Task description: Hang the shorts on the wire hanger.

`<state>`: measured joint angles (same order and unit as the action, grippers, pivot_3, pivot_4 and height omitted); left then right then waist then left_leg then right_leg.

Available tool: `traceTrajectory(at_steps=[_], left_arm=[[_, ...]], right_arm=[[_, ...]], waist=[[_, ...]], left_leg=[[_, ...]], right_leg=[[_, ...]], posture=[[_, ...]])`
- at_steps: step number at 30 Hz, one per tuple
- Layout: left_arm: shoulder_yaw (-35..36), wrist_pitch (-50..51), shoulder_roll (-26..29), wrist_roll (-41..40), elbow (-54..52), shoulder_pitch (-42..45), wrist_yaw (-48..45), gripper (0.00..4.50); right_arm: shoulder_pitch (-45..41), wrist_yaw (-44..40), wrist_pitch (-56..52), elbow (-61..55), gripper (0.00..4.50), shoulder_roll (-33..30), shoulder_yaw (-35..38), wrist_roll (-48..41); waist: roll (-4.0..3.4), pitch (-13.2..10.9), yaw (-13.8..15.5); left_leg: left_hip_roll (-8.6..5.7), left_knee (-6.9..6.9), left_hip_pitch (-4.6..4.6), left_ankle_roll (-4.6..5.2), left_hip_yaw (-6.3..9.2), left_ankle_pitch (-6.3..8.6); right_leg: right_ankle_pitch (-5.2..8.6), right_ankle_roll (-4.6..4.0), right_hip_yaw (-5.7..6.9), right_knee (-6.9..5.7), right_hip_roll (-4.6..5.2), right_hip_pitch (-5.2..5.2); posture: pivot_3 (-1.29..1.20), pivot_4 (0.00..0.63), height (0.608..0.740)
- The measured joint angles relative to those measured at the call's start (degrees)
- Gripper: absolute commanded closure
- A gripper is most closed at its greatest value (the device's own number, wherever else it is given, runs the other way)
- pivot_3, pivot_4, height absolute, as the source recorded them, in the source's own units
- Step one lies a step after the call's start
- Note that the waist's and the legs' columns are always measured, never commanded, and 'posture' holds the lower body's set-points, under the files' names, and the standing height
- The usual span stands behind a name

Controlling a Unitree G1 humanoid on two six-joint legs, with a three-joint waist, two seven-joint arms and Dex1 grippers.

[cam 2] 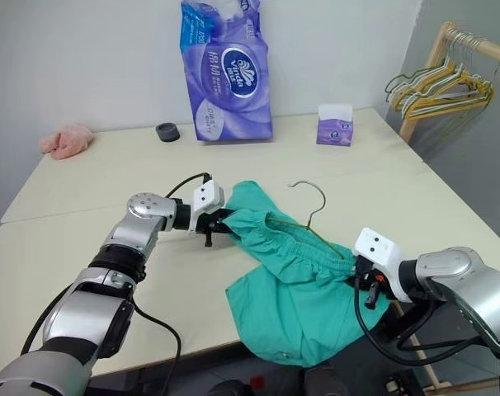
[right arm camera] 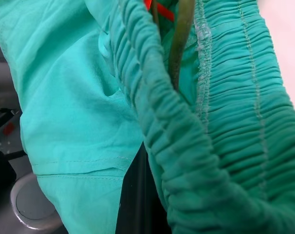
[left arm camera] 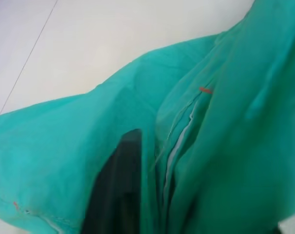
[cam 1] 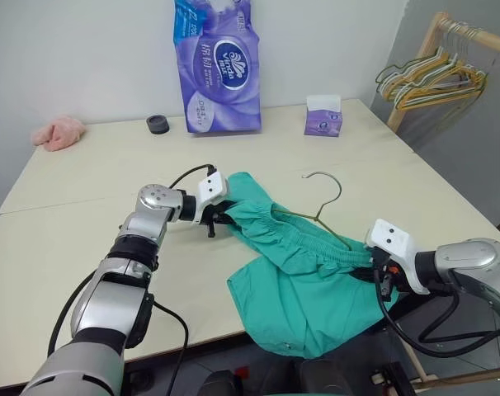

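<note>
A pale cream bench (cam 1: 101,181) carries the teal shorts (cam 1: 299,280) draped over its near edge, a pink cloth (cam 1: 58,132), a small black round object (cam 1: 158,124), a purple tissue pack (cam 1: 217,70) and a small purple box (cam 1: 323,116)

Worktop (cam 1: 85,181): pale cream, two slabs joined by a seam running left to right.
Tissue multipack (cam 1: 216,70): purple plastic wrap, white oval logo, standing upright at the far edge against the wall.
Small tissue box (cam 1: 323,115): purple with a white top, far edge, to the right of the multipack.
Round black object (cam 1: 158,124): low, just left of the multipack.
Pink cloth (cam 1: 59,132): crumpled, far left corner.
Wooden rack (cam 1: 423,58): beyond the right edge, carrying bunched yellow and green hangers (cam 1: 431,81).
</note>
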<state>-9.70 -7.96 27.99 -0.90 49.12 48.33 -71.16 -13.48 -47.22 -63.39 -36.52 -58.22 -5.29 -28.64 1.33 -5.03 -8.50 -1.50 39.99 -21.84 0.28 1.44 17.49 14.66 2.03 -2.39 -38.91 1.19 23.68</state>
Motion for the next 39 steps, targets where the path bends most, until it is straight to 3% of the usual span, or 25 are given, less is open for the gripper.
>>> traceTrajectory(at_steps=[2,8,15,21,29,34,39], left_arm=[[0.3,-1.7,0.0,0.7,0.5,-0.3,3.2,1.50],[5.3,-0.9,0.4,-1.7,-2.0,-1.0,8.5,1.50],[4.9,18.3,-1.6,-9.4,-31.5,-13.9,8.5,1.50],[-0.6,32.7,-9.8,-15.5,-50.0,-13.8,11.2,1.50],[-6.2,36.7,-18.0,-17.1,-52.7,-9.5,14.4,1.50],[-6.7,36.4,-25.7,-19.2,-50.4,-3.0,16.0,1.50],[-6.6,32.0,-26.3,-19.8,-48.0,1.5,15.1,1.50]], right_arm=[[0.2,0.2,-0.7,0.0,4.50,0.6,1.2,-1.0],[3.8,3.8,-6.5,-1.1,4.50,5.1,9.3,-5.5],[11.3,12.5,-25.1,-5.5,4.50,19.1,28.7,-9.3],[15.3,23.0,-28.7,-8.1,4.50,27.9,44.7,-13.4],[17.3,43.3,-28.7,2.7,4.50,16.6,59.8,-33.7],[10.8,59.2,-28.7,15.6,4.50,7.3,64.9,-44.2],[8.6,68.9,-28.7,23.4,4.50,0.3,66.0,-49.9]], waist=[[0.01,0.0,0.0],[0.03,0.0,0.2],[-0.02,-0.1,0.3],[-0.44,-0.6,0.0],[-0.96,-1.9,-4.4],[-0.85,-3.0,-6.7],[-0.95,-3.2,-7.8]], left_leg=[[0.00,0.00,0.00,0.00,0.00,0.00],[0.00,0.00,-0.02,0.00,0.01,0.00],[0.01,-0.01,0.01,0.00,0.02,0.01],[-0.07,-0.01,0.10,0.06,-0.09,0.03],[-0.07,-0.14,0.10,0.24,-0.25,0.14],[-0.11,-0.15,-0.01,0.43,-0.57,0.24],[0.05,-0.34,0.08,0.60,-0.90,0.33]], right_leg=[[0.00,0.00,-0.01,0.00,0.00,0.00],[0.00,0.00,-0.01,0.00,0.01,0.00],[-0.01,0.00,-0.06,-0.04,0.03,-0.03],[0.00,0.05,-0.13,0.08,0.01,-0.21],[0.29,0.44,-0.33,0.28,-0.45,-0.46],[0.29,0.62,-0.66,0.74,-0.50,-0.48],[0.23,0.76,-1.10,1.10,-0.73,-0.53]], posture=[[-0.26,0.045,0.740],[-0.27,0.076,0.740],[-0.31,0.115,0.740],[-0.39,0.148,0.740],[-0.44,0.168,0.740],[-0.45,0.173,0.740],[-0.45,0.182,0.740]])
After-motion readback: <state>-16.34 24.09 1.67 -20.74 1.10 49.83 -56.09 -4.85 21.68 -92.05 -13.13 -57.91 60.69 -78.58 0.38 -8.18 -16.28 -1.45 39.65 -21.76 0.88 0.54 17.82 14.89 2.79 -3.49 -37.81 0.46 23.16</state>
